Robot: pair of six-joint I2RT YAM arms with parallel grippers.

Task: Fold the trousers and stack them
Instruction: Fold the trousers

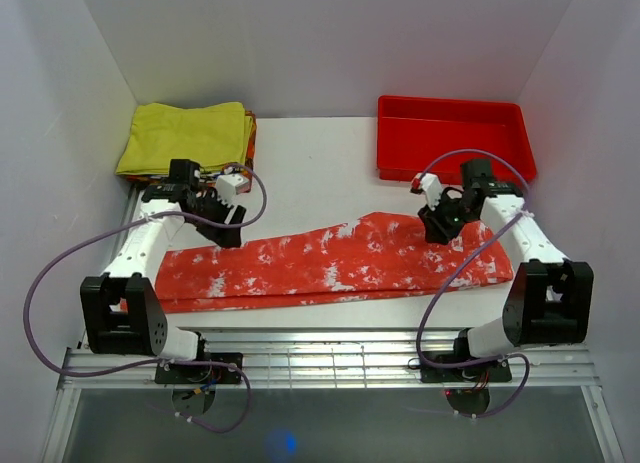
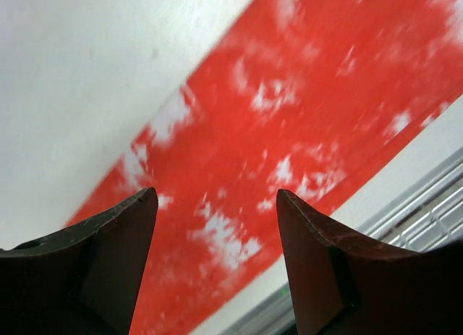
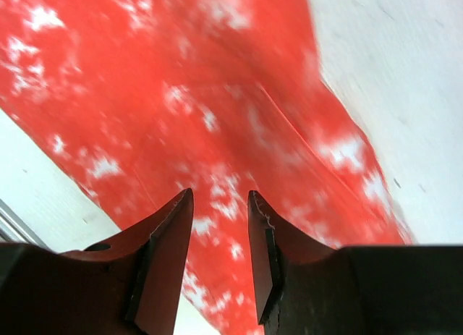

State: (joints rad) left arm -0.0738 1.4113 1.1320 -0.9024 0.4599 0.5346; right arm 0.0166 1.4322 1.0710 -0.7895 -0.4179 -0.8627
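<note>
**Over the trousers: both pincers apart, holding nothing**

Between the fingers of the left gripper (image 2: 217, 197) the wrist view shows a wide gap, and the mottled cloth of the trousers (image 2: 289, 132) lies below it. From above, this gripper (image 1: 225, 228) hangs at the far edge of the trousers (image 1: 330, 263), close to their left end. The fingertips do not touch the cloth.

The right gripper (image 3: 221, 197) has its fingers only slightly apart, a narrow slot with nothing in it, and red cloth (image 3: 181, 96) is seen through the slot. In the top view it (image 1: 437, 228) stands over the broader right end of the garment.

The trousers lie flat as one long band across the near half of the white table (image 1: 310, 173), running from left to right and rising a little toward the far side at the right.

Farther off, a yellow folded garment (image 1: 185, 133) sits at the far left corner and a red tray (image 1: 450, 108) at the far right, both well apart from the trousers. A slatted metal rail (image 1: 330, 348) runs along the near edge by the arm bases, and plain white walls close the space on three sides.
</note>
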